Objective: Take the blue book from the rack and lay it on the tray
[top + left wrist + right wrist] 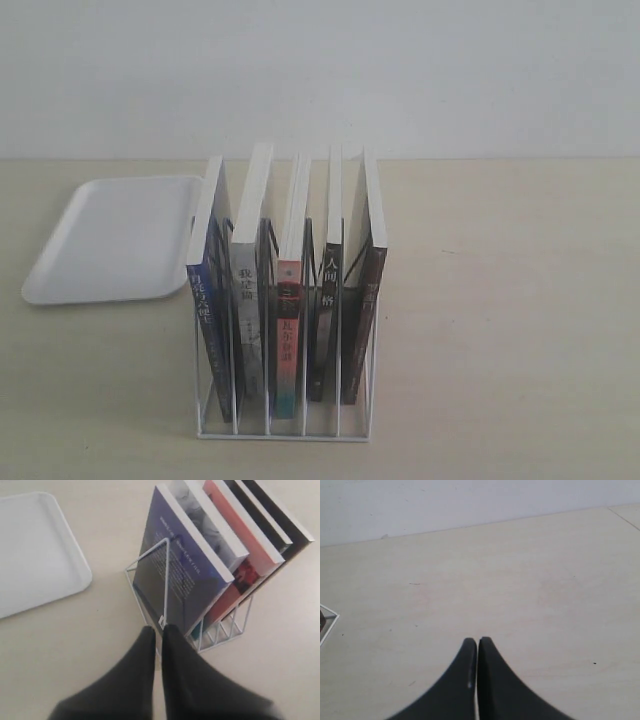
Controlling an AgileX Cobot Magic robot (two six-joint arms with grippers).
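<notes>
The white wire rack (285,425) stands at the table's middle with several upright books. The blue book (208,300) fills its leftmost slot, spine toward the camera. In the left wrist view the blue book (180,575) shows its cover behind the rack's (150,560) end wire. My left gripper (158,628) hovers well back from that end, shut and empty. The white tray (115,240) lies flat to the rack's left, also the tray (35,550) in the left wrist view. My right gripper (478,640) is shut over bare table, holding nothing. Neither gripper shows in the exterior view.
A grey-white book (248,300), a red-spined book (288,330) and two dark books (345,310) fill the other slots. A pale wall (320,70) runs behind the table. A rack corner (326,622) shows at the right wrist view's edge.
</notes>
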